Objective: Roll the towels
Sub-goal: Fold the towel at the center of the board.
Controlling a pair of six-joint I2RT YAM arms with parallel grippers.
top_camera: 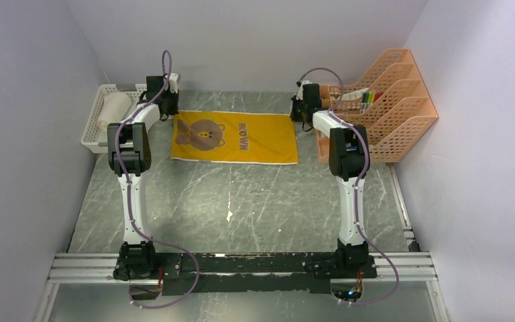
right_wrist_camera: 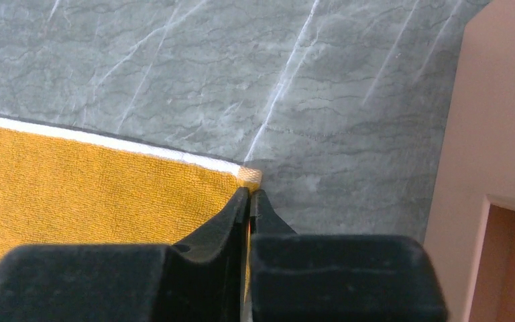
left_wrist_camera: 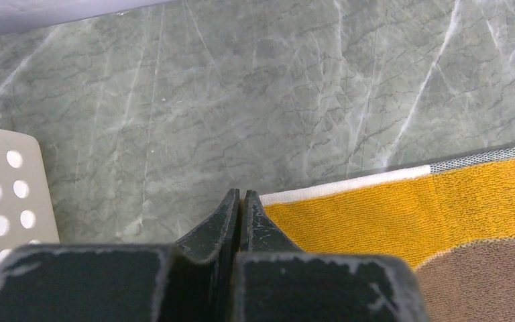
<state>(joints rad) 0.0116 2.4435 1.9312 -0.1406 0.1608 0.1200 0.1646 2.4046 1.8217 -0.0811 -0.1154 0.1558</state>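
From the top view, the yellow towel (top_camera: 235,137) with the bear print lies flat on the worktop (top_camera: 241,208), in the upper middle of the frame. Its long axis runs left to right and the bear's head is at the left end. The left tool (top_camera: 172,115) sits at its upper left corner, the right tool (top_camera: 298,115) at its upper right. There's a cream roll (top_camera: 114,107) in the white basket (top_camera: 92,134) at upper left, probably the other towel. In the left wrist view the tool's jaws are pressed together right where the white hem ends. I honestly can't tell if any cloth is caught in there. In the right wrist view the jaws are squeezed onto the corner, with a bit of it poking out past the tips, so that one looks like a real pinch. Handling-wise I'd guess it's light, floppy terry with no stiffness at all, so it'll sag and bunch if only one corner gets lifted. Corners or the hem are the spots to grab, both ends together. Not fragile, and grippy enough on that stone surface to drag a bit.
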